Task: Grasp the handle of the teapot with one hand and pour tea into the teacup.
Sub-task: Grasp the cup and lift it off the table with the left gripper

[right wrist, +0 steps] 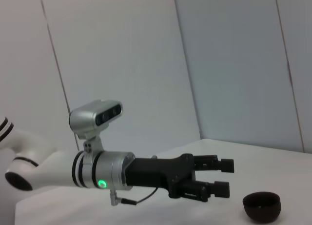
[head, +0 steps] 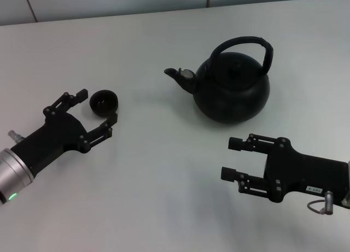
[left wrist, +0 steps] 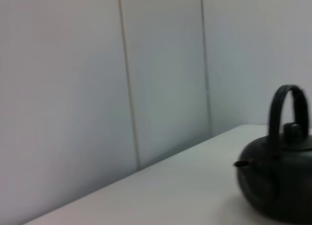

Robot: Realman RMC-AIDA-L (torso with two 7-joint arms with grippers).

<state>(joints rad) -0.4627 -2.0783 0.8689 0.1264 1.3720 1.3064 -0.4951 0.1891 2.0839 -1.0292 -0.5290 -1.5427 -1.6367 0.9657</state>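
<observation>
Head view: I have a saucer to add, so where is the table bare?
Bare: the stretch between teacup and teapot, the near middle between left hand and right hand, and the far strip behind both. Crowded: the left hand brackets the teacup.

Teapots: one teapot [head: 232, 85], toward the table's [head: 164, 197] far right.
Handles: one handle [head: 243, 44], arched over it.
Teacups: one teacup [head: 104, 101], toward the left edge.
Grippers: my two, left gripper [head: 98, 108] and right gripper [head: 232, 158].

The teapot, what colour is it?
Black all over; the teapot shows best in the head view.
</observation>
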